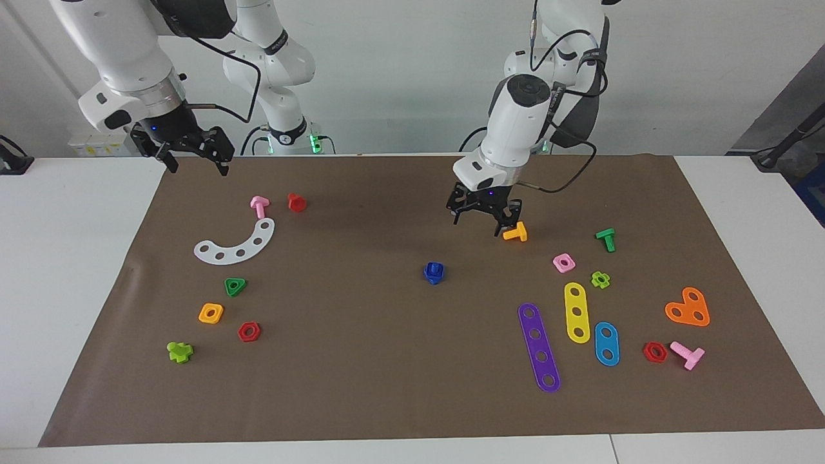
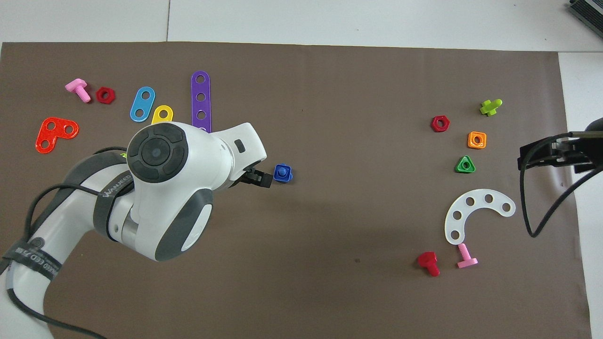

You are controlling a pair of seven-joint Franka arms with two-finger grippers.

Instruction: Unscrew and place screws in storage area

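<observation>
The dark-blue bolt stands screwed into its dark-blue square nut (image 1: 434, 272) in the middle of the brown mat, and it also shows in the overhead view (image 2: 282, 173). My left gripper (image 1: 483, 219) is open and empty, in the air over the mat beside the orange bolt (image 1: 515, 232), apart from the blue screw. In the overhead view the left gripper (image 2: 260, 178) shows just beside the screw, and the arm hides the pieces under it. My right gripper (image 1: 195, 158) is open and empty, waiting over the mat's edge at the right arm's end; it also shows in the overhead view (image 2: 537, 157).
At the left arm's end lie a pink nut (image 1: 564, 262), a green bolt (image 1: 606, 239), purple (image 1: 539, 347), yellow and blue strips and an orange heart plate (image 1: 688, 307). At the right arm's end lie a white curved plate (image 1: 237, 243), a green triangular piece (image 1: 235, 286) and other nuts and bolts.
</observation>
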